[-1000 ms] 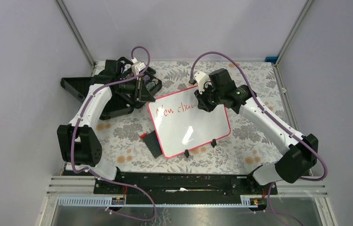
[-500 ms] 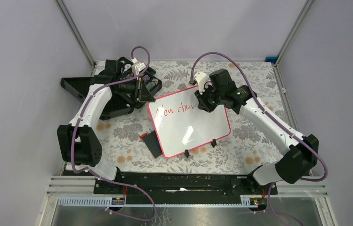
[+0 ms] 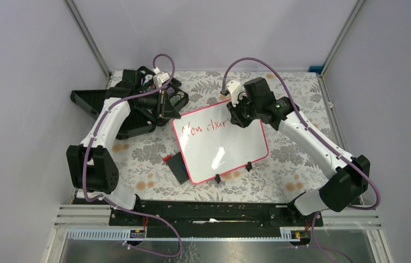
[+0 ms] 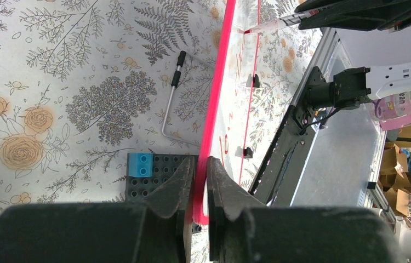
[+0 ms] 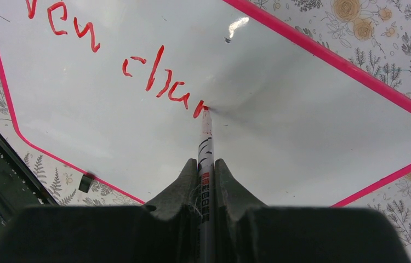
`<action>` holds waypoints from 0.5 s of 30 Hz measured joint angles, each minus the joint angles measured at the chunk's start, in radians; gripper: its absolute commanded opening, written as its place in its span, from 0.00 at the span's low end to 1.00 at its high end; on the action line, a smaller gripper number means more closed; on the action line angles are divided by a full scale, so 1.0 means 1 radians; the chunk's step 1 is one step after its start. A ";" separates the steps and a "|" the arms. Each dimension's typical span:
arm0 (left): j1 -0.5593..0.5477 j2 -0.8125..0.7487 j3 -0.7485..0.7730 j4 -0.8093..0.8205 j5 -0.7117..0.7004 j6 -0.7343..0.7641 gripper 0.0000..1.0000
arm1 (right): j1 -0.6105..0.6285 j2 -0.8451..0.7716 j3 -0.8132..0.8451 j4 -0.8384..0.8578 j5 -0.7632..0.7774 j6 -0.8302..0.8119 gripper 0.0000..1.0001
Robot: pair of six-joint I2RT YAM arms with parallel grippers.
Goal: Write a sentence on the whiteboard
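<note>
1. The whiteboard [image 3: 222, 156] sat on the floral table between the arms; whether it lay flat or was propped was hard to tell.
2. The left gripper [image 4: 200, 164] pinched the board's pink frame at its far-left edge.
3. The right gripper [image 5: 204, 164] was clamped on a red marker [image 5: 205, 131], whose tip touched the board at the end of the sentence [image 5: 154, 82], which so far read roughly "New char".
4. Pressing too hard could skid the board out of the left pinch. A marker slipping between the jaws could smear the wet strokes.
</note>
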 measured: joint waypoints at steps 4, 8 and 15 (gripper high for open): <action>-0.001 0.000 0.000 0.000 0.000 0.000 0.00 | -0.008 0.000 0.003 0.000 0.000 -0.001 0.00; -0.002 0.000 0.000 0.000 -0.002 0.000 0.00 | -0.016 0.001 0.003 0.000 0.001 -0.005 0.00; -0.003 0.000 0.000 0.000 -0.002 0.000 0.00 | -0.018 0.000 0.003 0.000 0.001 -0.008 0.00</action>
